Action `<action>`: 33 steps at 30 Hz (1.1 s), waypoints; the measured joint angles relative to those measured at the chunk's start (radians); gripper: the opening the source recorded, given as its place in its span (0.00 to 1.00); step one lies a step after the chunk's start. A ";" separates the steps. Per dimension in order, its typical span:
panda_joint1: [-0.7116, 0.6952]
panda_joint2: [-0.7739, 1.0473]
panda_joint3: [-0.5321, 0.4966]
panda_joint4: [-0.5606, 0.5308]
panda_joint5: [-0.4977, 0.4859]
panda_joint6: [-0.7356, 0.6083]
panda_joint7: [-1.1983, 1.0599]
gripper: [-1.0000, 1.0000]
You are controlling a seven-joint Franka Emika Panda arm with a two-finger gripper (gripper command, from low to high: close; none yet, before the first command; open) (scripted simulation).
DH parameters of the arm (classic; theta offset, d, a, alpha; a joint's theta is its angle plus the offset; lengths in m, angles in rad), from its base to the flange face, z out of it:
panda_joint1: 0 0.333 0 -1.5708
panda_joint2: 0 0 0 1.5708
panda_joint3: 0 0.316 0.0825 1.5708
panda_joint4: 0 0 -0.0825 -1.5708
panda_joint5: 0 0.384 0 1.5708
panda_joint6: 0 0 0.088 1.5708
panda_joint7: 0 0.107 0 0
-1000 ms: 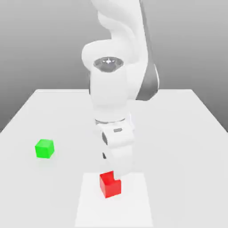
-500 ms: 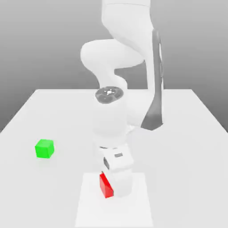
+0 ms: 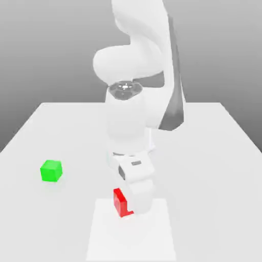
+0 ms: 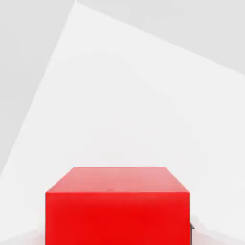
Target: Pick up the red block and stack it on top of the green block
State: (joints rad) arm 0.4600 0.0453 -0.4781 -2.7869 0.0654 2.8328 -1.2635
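- Gripping the small matte red cube, the white two-finger gripper was closed on it.
- Small matte green cube sat toward ten o'clock, well apart.

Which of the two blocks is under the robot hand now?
The red block, half hidden behind the hand; the green block sits alone toward the exterior view's left.

The red block, a plain matte cube, sat upright and partly hidden, well apart from the green block, off toward the exterior view's right. The green block, a cube of about the same size, lay flat.
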 joint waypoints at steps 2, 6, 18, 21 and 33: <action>-0.004 -0.036 -0.009 -0.009 -0.052 -0.027 0.039 0.00; -0.091 -0.110 -0.074 -0.031 -0.124 -0.082 -0.064 0.00; -0.428 -0.341 -0.290 -0.110 -0.445 -0.212 -0.463 0.00; -0.532 -0.394 -0.334 -0.131 -0.541 -0.234 -0.553 0.00; -0.540 -0.386 -0.531 -0.163 -0.553 -0.181 -0.810 0.00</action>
State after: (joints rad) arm -0.0802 -0.3402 -1.0094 -2.9501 -0.4872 2.6517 -2.0734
